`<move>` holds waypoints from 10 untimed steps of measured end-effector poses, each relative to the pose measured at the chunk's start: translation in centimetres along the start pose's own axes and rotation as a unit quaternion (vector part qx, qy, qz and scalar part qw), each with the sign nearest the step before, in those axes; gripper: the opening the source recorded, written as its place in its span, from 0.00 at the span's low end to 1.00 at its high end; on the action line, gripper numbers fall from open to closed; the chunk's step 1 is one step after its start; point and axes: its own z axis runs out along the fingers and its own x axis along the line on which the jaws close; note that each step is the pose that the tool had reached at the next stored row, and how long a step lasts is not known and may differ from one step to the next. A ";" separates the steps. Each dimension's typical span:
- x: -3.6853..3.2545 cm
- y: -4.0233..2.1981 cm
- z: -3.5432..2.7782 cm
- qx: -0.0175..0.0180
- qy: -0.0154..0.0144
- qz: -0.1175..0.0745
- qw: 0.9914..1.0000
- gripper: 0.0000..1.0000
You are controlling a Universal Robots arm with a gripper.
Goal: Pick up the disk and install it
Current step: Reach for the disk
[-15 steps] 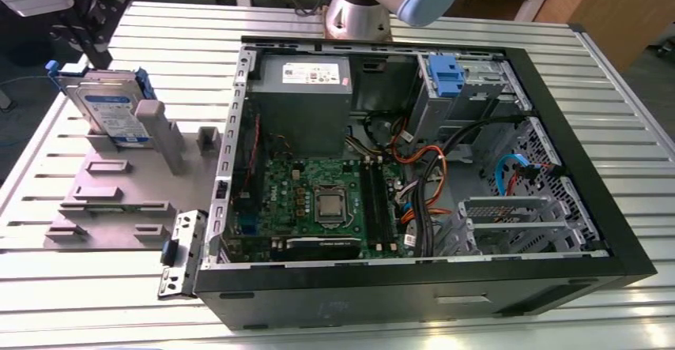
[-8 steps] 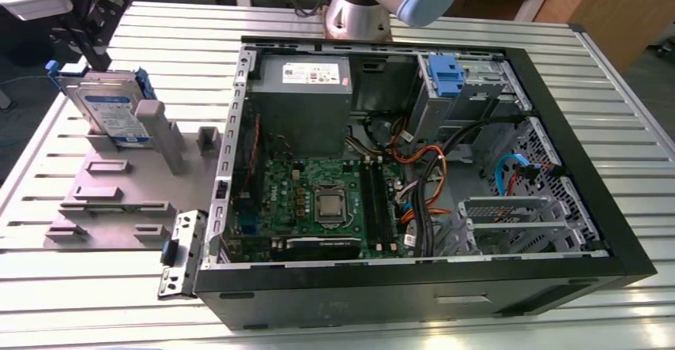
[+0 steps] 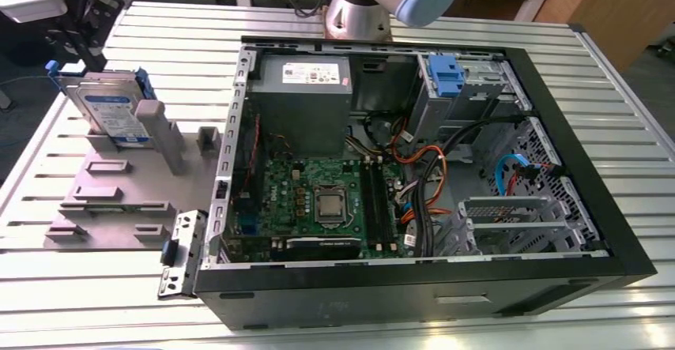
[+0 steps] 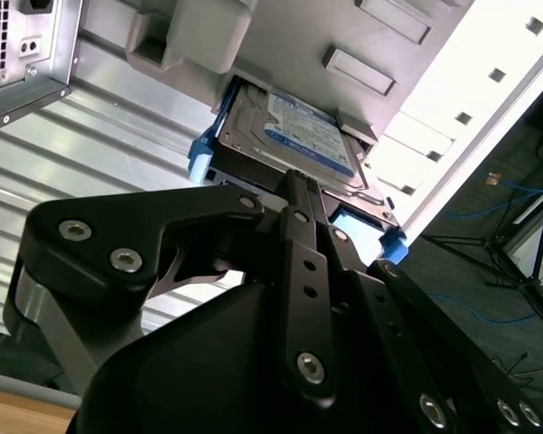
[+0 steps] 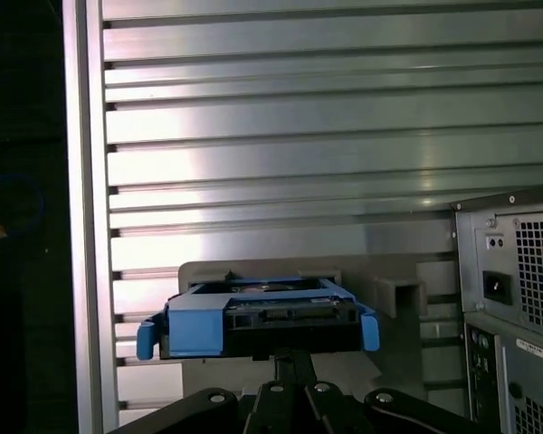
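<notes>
While the disk (image 3: pixel 111 109) stands upright in its grey stand (image 3: pixel 116 192) at the exterior view's upper left, I judge a skewed approach could tip or jam it. In the second wrist view my gripper (image 4: pixel 294 181) looks drawn narrow, empty, near the disk. In the first wrist view it hangs close to the blue carrier (image 5: pixel 199 330); contact I cannot tell.

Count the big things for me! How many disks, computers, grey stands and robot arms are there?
disk: 1
open computer case: 1
grey stand: 1
robot arm: 1
Total: 4
</notes>
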 end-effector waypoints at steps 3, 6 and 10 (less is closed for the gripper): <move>0.05 0.19 0.09 0.000 0.000 -0.001 1.000 0.11; 0.12 0.42 0.20 0.000 0.000 -0.002 1.000 0.11; 0.16 0.43 0.26 0.000 0.000 -0.006 1.000 0.11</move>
